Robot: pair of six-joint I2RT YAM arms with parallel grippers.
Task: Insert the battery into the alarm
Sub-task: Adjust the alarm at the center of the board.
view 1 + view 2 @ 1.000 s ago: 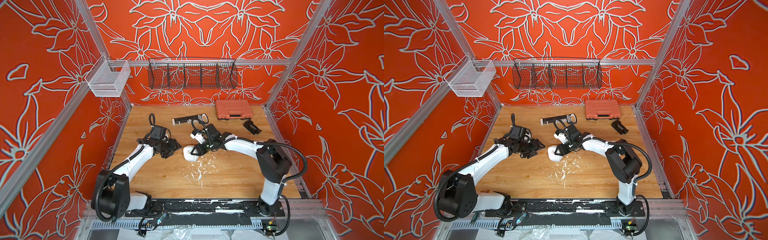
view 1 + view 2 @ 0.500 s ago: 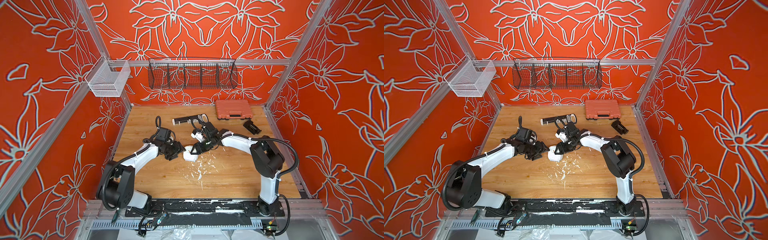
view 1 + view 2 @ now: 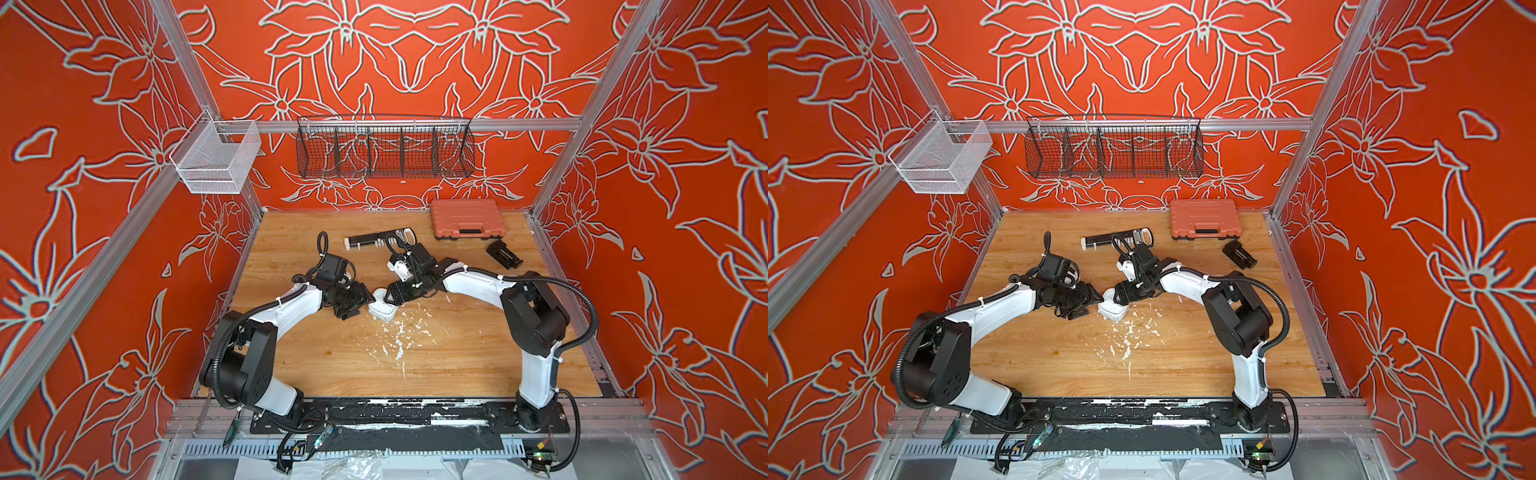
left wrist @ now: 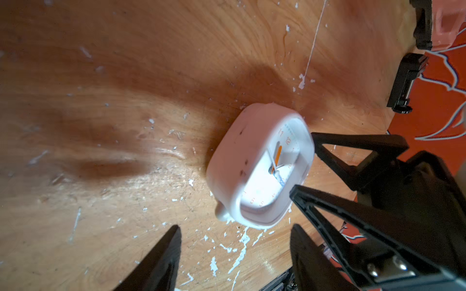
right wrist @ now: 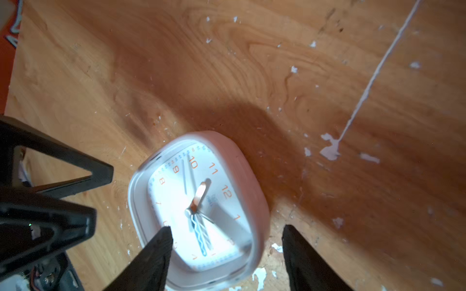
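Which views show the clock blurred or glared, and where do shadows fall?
Left wrist view: the alarm is motion-smeared, its dial glaring white, shadow on the table beside it. Right wrist view: rim blurred, numerals readable, dark shadow alongside. Both top views: sharp, evenly lit.

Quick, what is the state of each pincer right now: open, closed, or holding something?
Left pincer: open, holding nothing; the alarm lies just ahead of it.
Right pincer: open, poised over the alarm, not gripping it.

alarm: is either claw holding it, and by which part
Neither holds it. The right claw stands open over the alarm; the left claw is open beside it.
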